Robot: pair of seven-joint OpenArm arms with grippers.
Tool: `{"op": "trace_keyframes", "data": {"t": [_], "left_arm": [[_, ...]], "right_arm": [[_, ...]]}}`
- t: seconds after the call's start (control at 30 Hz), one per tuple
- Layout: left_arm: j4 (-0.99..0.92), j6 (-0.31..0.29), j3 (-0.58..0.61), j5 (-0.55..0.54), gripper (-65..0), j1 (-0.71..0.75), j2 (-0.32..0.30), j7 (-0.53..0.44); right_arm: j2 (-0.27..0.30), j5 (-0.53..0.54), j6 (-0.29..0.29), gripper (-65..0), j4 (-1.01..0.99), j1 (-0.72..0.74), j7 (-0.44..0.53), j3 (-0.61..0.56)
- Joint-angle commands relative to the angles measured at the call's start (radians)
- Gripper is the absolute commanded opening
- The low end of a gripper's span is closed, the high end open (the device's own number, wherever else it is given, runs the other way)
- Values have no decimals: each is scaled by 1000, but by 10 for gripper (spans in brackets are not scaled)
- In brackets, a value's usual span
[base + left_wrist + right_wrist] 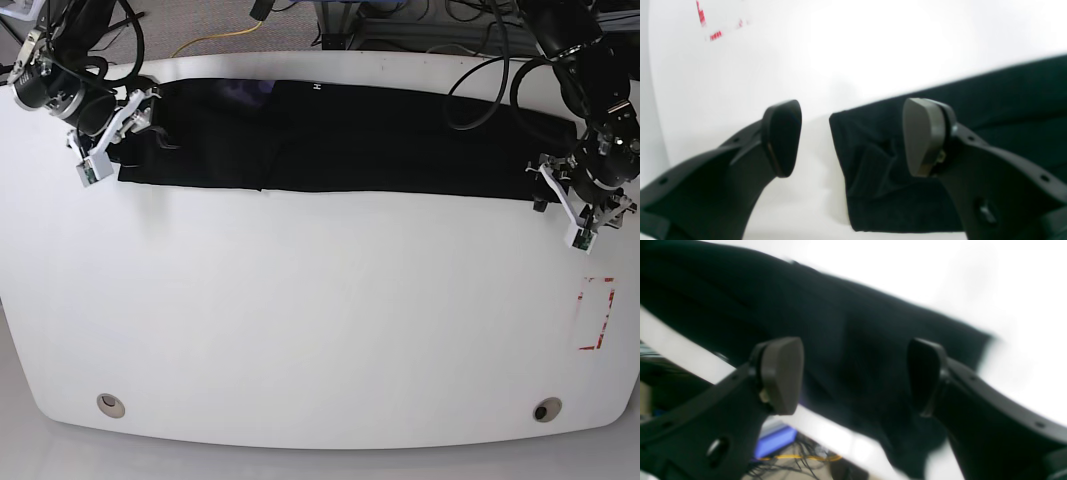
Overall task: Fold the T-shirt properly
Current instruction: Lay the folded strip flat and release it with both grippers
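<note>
T-shirt (340,140) lies as a long black strip along the table's (300,320) far edge; left gripper (851,138) and right gripper (855,373) gape empty at its ends, wide bare tabletop in front.

The table (300,320) in front of the folded T-shirt (340,140) is bare, w/ free passage; cables (480,85) crowd the far edge.

Small white mark on T-shirt (340,135), unreadable, red table (300,320) markings illegible
</note>
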Motion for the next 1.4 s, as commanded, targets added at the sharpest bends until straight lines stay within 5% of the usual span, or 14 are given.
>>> {"op": "trace_keyframes", "data": {"t": [0.0,0.13,0.2,0.53,1.0,1.1,1.27,1.37], "left_arm": [[-4,6,-37,-64,-200,-23,-16,37],[-79,6,-128,-195,-200,-29,-19,95],[-133,6,-165,-235,-199,-29,-22,96],[-326,6,-186,-247,-197,-25,-50,96],[-475,6,-185,-242,-210,-18,-65,96],[-474,6,-185,-246,-296,0,-64,96],[-472,6,-183,-246,-600,0,-62,96],[-458,6,-182,-247,-639,2,-60,98]], "right_arm": [[-13,19,6,-230,-12,28,17,-16],[-49,-39,6,-379,-81,46,17,-44],[-53,-75,6,-403,-129,66,17,-93],[-55,-213,6,-411,-336,103,84,-152],[-36,-219,6,-411,-387,109,109,-152],[-36,-219,6,-411,-387,109,109,-152],[-35,-219,6,-411,-387,109,109,-152],[-35,-219,6,-411,-387,111,109,-152]]}}
